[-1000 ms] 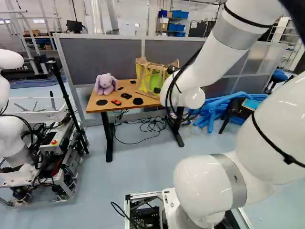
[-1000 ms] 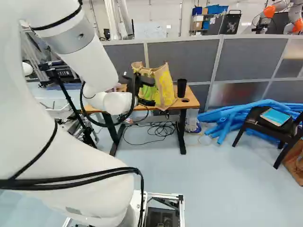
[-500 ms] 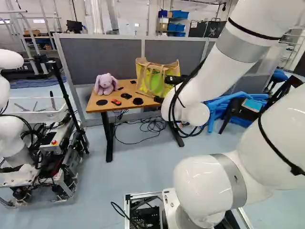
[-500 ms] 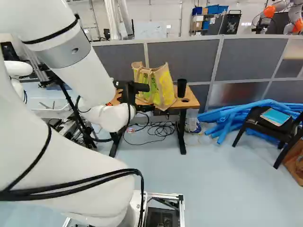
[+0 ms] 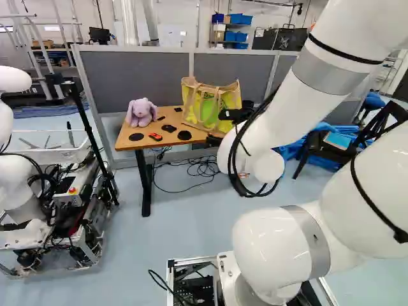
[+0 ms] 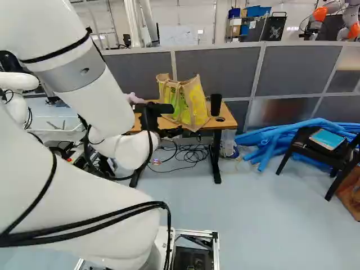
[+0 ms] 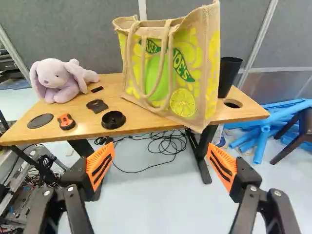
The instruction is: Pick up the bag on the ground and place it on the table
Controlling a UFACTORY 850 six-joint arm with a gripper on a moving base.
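Observation:
In the left base view my gripper point(image 5: 234, 115) shows dark in front of the bag; the right base view has it left of the bag. The burlap bag point(image 7: 200, 73), yellow and green with a lemon print, stands upright on the wooden table point(image 7: 234, 109), one corner at the front edge. In the wrist view the gripper point(image 7: 161, 165) is wide open, orange pads apart, nothing between them, and the bag stands ahead of it, not touched. The bag's handles point(image 7: 168, 63) hang down its front face.
On the table are a purple plush rabbit point(image 7: 56, 80), a black cup point(image 7: 228, 75), a tape measure point(image 7: 66, 121) and dark discs. Cables point(image 5: 204, 167) lie on the floor below. Blue tubes point(image 6: 275, 140) and a black chair point(image 6: 320, 147) stand right. Another robot point(image 5: 16, 185) is at the left.
My arm has drawn back and down from the bag toward the base, the gripper staying open. The bag stands where it stood on the table, and the base has not moved.

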